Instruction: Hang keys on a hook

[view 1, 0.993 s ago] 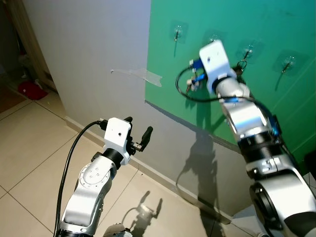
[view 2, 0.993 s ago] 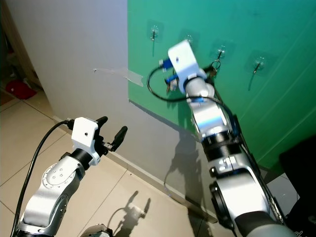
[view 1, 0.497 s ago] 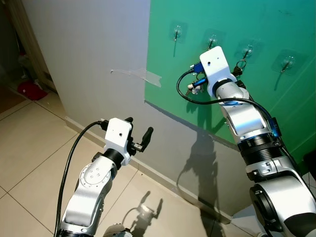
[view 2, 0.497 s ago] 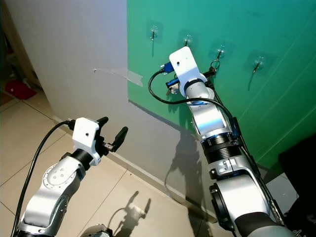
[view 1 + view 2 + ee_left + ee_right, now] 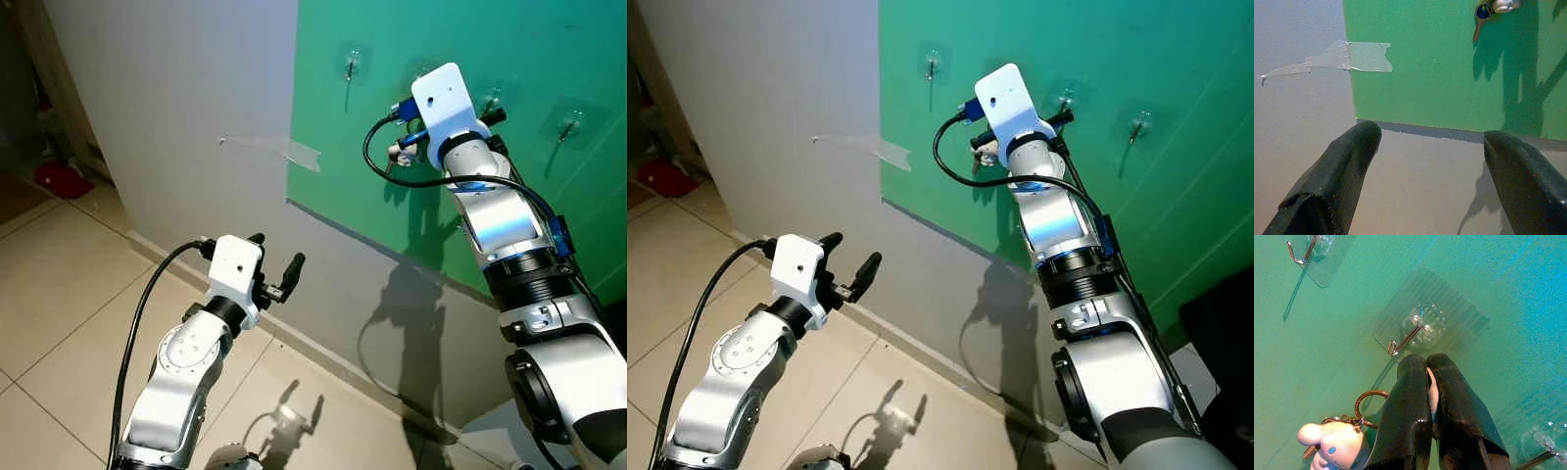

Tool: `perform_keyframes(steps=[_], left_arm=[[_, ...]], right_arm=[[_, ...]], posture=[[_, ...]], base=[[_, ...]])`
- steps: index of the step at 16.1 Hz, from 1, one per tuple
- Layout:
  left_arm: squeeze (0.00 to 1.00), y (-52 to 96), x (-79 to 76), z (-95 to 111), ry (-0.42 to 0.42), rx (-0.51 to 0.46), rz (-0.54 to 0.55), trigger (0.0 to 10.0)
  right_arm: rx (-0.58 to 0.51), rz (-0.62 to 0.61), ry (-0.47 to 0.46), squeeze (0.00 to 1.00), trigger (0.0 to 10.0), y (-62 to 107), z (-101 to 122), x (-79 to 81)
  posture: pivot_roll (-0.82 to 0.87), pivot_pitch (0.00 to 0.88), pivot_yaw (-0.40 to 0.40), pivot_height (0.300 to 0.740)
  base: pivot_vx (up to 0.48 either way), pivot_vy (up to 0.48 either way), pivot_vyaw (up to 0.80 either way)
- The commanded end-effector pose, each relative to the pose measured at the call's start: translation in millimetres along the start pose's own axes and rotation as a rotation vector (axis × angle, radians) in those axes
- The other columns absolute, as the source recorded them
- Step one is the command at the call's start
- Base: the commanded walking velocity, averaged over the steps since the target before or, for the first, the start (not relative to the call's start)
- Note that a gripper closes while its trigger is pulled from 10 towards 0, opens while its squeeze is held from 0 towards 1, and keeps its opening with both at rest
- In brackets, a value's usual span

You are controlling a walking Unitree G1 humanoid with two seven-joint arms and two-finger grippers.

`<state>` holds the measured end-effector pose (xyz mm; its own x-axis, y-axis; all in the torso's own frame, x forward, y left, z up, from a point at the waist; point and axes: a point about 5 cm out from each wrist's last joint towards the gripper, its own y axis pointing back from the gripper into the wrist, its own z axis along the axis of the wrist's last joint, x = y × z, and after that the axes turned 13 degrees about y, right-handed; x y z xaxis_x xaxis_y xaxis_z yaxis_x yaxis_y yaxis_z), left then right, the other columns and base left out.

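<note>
A green board (image 5: 441,196) on the wall carries a row of clear stick-on hooks (image 5: 350,67). My right gripper (image 5: 495,116) is raised against the board, its tips just under one hook (image 5: 1408,339). The right gripper (image 5: 1425,363) is shut, with a pale bit of the keys pinched between its fingers. The key ring (image 5: 1370,406) and a white plush charm (image 5: 1334,445) dangle beside the fingers, apart from the hook. The charm and a key (image 5: 396,153) hang under the wrist. My left gripper (image 5: 276,253) is open, low and facing the wall.
A strip of clear tape (image 5: 294,152) holds the board's left edge to the grey wall (image 5: 176,98). Beige floor tiles (image 5: 59,284) lie below. A doorway with a red object (image 5: 59,178) is at far left. Neighbouring hooks (image 5: 1303,252) flank the near one.
My right gripper has moved up and to the right along the board with the keys, closer to the third hook. The left arm has stayed still.
</note>
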<state>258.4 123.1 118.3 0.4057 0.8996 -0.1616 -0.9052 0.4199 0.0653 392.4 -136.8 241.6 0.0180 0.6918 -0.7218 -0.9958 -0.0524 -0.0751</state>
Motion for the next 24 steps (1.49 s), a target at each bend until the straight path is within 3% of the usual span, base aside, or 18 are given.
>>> perform_keyframes(steps=[1, 8, 11, 17, 24], left_arm=[[0.0, 0.0, -5.3, 2, -0.009, -0.007, -0.022, 10.0], [0.0, -2.0, -12.7, 1, -0.019, -0.016, -0.062, 10.0], [0.0, -2.9, -16.8, 2, -0.036, -0.022, -0.084, 10.0], [0.0, -3.8, -18.8, 5, -0.046, -0.032, -0.098, 10.0], [0.0, -3.9, -19.9, 5, -0.045, -0.029, -0.102, 10.0]], right_arm=[[-0.018, -0.049, 0.027, 0.0, 10.0, -4.2, 6, -15.4], [-0.088, -0.087, 0.101, 0.0, 10.0, -15.5, 22, -28.6], [-0.101, -0.081, 0.108, 0.0, 10.0, -17.3, 25, -26.7], [-0.122, -0.014, 0.079, 0.0, 10.0, -18.9, 28, -8.1], [-0.08, 0.076, 0.054, 0.0, 10.0, -13.8, 12, 13.3]], posture=[[0.12, 0.0, -0.105, 0.74], [0.13, 0.0, -0.128, 0.74], [0.13, 0.0, -0.134, 0.74], [0.14, 0.0, -0.136, 0.74], [0.13, 0.0, -0.132, 0.74]], base=[[0.0, 0.0, 0.0], [0.0, 0.0, 0.0], [0.0, 0.0, 0.0], [0.0, 0.0, 0.0], [0.0, 0.0, 0.0]])
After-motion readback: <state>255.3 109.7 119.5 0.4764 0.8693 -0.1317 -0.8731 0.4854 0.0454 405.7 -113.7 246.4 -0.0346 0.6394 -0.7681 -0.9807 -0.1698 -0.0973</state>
